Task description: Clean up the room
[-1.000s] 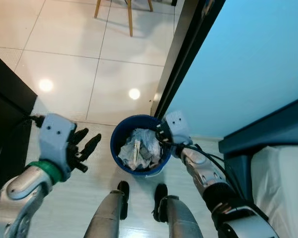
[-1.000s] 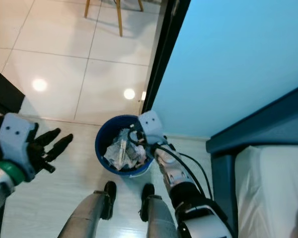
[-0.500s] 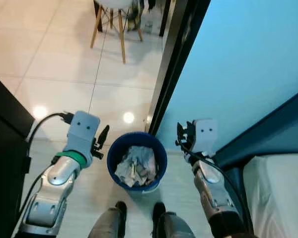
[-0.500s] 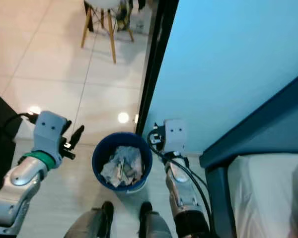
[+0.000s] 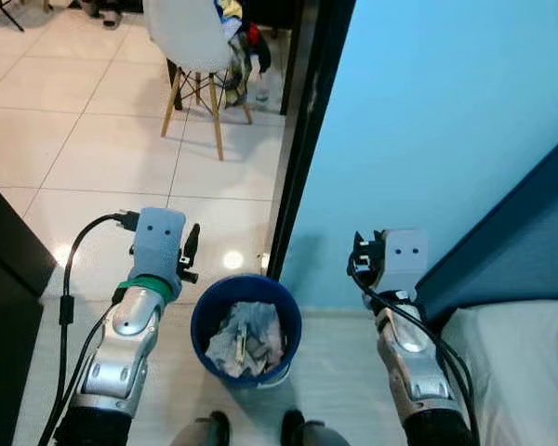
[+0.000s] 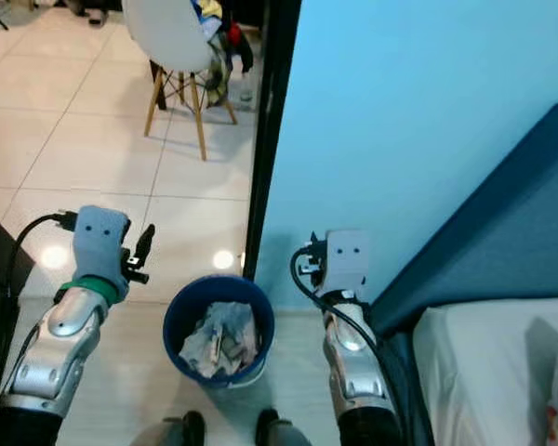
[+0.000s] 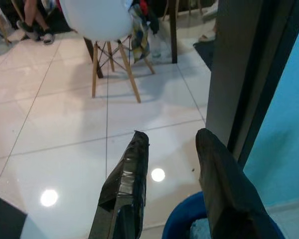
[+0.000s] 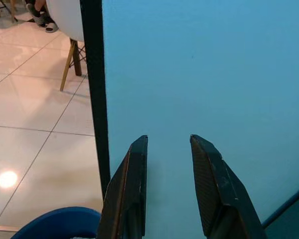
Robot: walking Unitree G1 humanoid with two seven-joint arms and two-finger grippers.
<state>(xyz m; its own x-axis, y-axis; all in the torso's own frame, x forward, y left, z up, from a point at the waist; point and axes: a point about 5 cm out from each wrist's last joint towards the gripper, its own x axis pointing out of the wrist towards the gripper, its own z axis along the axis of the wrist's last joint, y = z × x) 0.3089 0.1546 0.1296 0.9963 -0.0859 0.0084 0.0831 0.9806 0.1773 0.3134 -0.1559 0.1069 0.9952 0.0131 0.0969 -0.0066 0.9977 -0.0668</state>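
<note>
A round blue bin (image 5: pixel 200 314) stands on the floor just before my feet, holding crumpled paper and wrappers (image 5: pixel 245 340). My left gripper (image 5: pixel 190 251) is raised to the left of the bin and above its rim. Its fingers are open with nothing between them, as the left wrist view (image 7: pixel 172 135) shows, with the bin's rim (image 7: pixel 182 221) below. My right gripper (image 5: pixel 359 260) is raised to the right of the bin, close to the blue wall. It too stands open and holds nothing (image 8: pixel 168 142).
A black door frame (image 5: pixel 305 139) and a blue wall (image 5: pixel 446 121) rise right behind the bin. A white chair (image 5: pixel 197 37) draped with clothes stands farther off on the tiled floor. A bed (image 5: pixel 525 372) lies at the right, dark furniture (image 5: pixel 5 279) at the left. A person's feet (image 7: pixel 32 25) are beyond the chair.
The view has tilted up and the bin sits lower in it. My right gripper has lifted away from the bin's rim, and both arms are now raised beside the bin.
</note>
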